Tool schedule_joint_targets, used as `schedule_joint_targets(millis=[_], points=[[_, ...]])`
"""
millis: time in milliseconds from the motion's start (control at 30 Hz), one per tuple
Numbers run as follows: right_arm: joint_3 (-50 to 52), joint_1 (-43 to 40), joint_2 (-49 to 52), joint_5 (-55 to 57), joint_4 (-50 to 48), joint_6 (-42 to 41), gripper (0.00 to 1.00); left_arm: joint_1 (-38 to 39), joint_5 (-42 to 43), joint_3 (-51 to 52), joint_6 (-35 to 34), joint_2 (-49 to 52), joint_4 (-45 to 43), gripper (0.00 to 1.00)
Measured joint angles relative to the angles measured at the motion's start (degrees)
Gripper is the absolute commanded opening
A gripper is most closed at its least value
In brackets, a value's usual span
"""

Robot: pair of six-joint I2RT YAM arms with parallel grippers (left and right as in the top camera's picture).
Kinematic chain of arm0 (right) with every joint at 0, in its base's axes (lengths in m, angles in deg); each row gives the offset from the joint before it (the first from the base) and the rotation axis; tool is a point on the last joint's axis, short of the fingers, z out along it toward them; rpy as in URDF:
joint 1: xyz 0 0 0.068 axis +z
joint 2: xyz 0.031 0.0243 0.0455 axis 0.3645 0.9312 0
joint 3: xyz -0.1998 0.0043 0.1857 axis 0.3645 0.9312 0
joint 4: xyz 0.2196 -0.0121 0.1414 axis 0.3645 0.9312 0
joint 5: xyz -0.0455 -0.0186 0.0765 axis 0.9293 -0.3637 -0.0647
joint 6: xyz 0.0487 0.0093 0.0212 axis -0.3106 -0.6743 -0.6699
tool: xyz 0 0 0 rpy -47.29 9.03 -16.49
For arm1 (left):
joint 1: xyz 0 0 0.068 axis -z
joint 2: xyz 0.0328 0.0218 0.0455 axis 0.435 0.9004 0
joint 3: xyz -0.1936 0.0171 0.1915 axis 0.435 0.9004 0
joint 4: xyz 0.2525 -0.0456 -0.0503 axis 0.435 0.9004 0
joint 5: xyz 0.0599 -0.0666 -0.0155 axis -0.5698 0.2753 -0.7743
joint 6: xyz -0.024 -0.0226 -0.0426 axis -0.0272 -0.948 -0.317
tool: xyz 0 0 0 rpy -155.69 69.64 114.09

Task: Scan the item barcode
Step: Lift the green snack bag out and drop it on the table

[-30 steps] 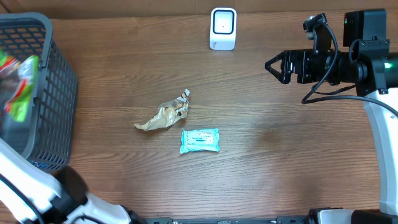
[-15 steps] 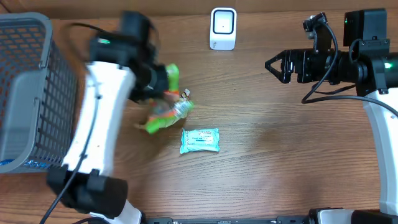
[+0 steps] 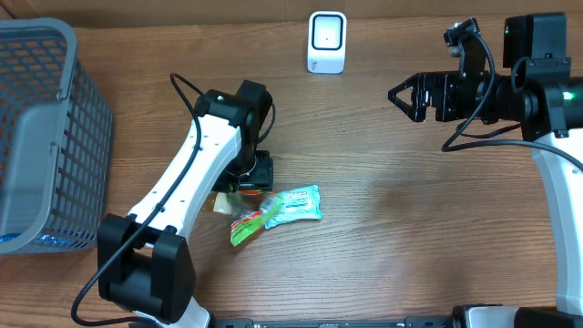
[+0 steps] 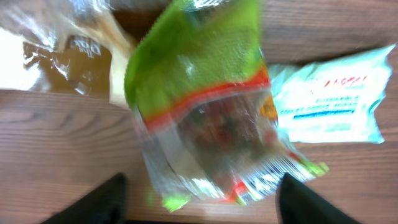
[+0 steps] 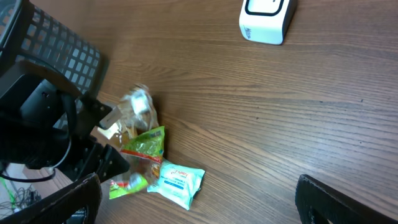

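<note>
A green and clear snack bag (image 3: 249,222) is falling toward the table, its end overlapping a teal wipes pack (image 3: 299,202). My left gripper (image 3: 252,176) hovers just above it, open. In the left wrist view the snack bag (image 4: 205,106) lies between the spread fingertips (image 4: 107,200), touching neither, with the teal pack (image 4: 333,96) to its right. The white scanner (image 3: 327,41) stands at the table's far edge. My right gripper (image 3: 402,96) is open and holds nothing, well to the right. From the right wrist, the snack bag (image 5: 140,154) and teal pack (image 5: 178,181) show at lower left.
A grey mesh basket (image 3: 46,137) stands at the left edge. A crumpled tan wrapper (image 3: 221,202) lies partly under my left arm, beside the snack bag. The left arm (image 3: 187,187) stretches from the front left toward the middle.
My left arm swung from the basket to the table's middle with the snack bag, then opened. The bag is now falling toward the table beside the teal pack. The right arm stayed still.
</note>
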Motion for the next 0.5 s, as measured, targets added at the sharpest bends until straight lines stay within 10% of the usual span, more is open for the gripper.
schedule_joint_targets(millis=[500], points=[[0.00, 0.00, 0.00, 0.00, 0.48, -0.02, 1.00, -19.43, -3.13, -52.50, -0.42, -2.86, 16.63, 0.75]])
